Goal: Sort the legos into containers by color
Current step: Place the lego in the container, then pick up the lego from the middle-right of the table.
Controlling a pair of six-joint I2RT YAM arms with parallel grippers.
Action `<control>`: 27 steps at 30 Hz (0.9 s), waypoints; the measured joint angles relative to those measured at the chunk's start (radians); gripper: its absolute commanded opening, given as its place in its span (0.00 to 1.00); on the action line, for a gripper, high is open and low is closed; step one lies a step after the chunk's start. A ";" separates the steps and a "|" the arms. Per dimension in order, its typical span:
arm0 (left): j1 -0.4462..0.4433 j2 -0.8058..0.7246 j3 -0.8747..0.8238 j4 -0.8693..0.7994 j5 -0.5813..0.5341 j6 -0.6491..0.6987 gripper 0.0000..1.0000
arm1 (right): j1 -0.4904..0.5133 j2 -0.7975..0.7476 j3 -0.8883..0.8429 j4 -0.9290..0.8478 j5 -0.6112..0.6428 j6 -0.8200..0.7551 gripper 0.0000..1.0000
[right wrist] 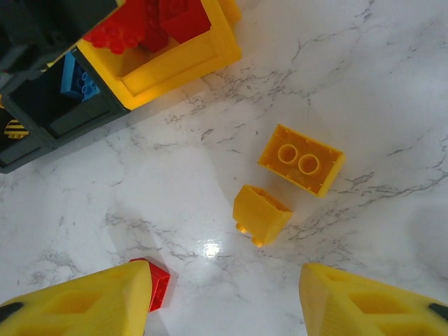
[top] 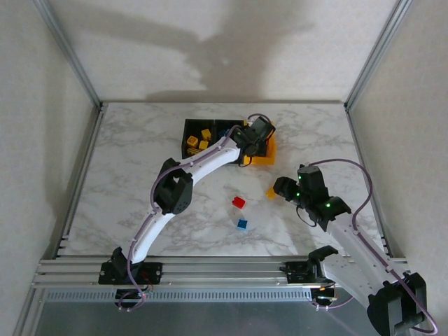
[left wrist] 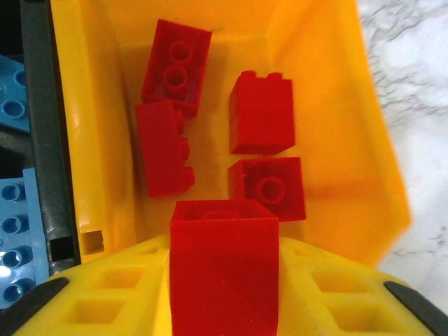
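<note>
Over the far bins, from above, the left gripper [top: 253,133] hangs above the yellow-orange plastic bin [top: 267,158]. The white marbled tabletop [top: 140,161] is ringed by pale walls.

Left wrist: its fingers clamp a red studded plastic brick [left wrist: 224,259] over the bin's red bricks [left wrist: 260,112]. That looks like the drop step, so letting go comes next.

Right wrist: the right gripper [right wrist: 224,308], jaws apart, faces two yellow-orange bricks [right wrist: 301,159].

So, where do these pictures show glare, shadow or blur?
Top view: a broad soft shadow on the back wall. Right wrist view: a small white glare spot on the table, near the loose red brick. Left wrist view: the yellow bin shines inside, and the closest red brick looks soft.
</note>
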 measured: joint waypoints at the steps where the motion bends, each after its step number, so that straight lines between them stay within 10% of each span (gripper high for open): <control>1: 0.000 0.003 0.000 -0.001 0.000 0.007 0.50 | 0.000 -0.001 0.000 -0.003 0.000 0.003 0.58; 15: -0.006 -0.032 -0.034 0.007 -0.002 0.020 0.60 | 0.000 0.046 0.000 -0.011 0.013 0.021 0.67; 27: -0.008 -0.447 -0.455 0.172 0.065 0.025 0.64 | 0.000 0.232 0.048 -0.018 0.043 0.056 0.69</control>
